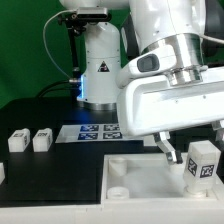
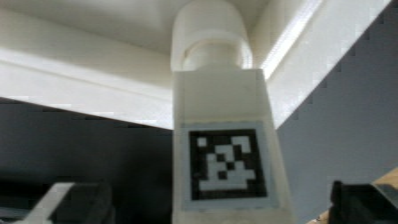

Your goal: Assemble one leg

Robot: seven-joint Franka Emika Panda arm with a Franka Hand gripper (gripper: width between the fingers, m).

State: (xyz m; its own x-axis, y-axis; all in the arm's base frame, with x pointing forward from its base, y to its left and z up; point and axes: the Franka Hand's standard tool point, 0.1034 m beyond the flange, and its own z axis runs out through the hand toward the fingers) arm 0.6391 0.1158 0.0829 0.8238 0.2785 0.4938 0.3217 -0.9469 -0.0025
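One leg (image 1: 203,162), a white peg with a black-and-white tag, stands upright at the white plate's (image 1: 140,190) corner on the exterior view's right. In the wrist view this leg (image 2: 221,130) fills the middle, its round end against the plate (image 2: 71,75). It sits in a socket. My gripper (image 1: 188,152) is low around the leg and open. In the wrist view the gripper (image 2: 214,205) has dark fingers (image 2: 64,203) on either side of the leg, with a gap on each side. Two more legs (image 1: 17,140) (image 1: 41,139) lie on the dark table at the exterior view's left.
The marker board (image 1: 95,130) lies flat behind the plate, in front of the arm's white base (image 1: 98,65). A small white part (image 1: 2,172) shows at the exterior view's left edge. The plate has a raised rim and round corner sockets (image 1: 119,190).
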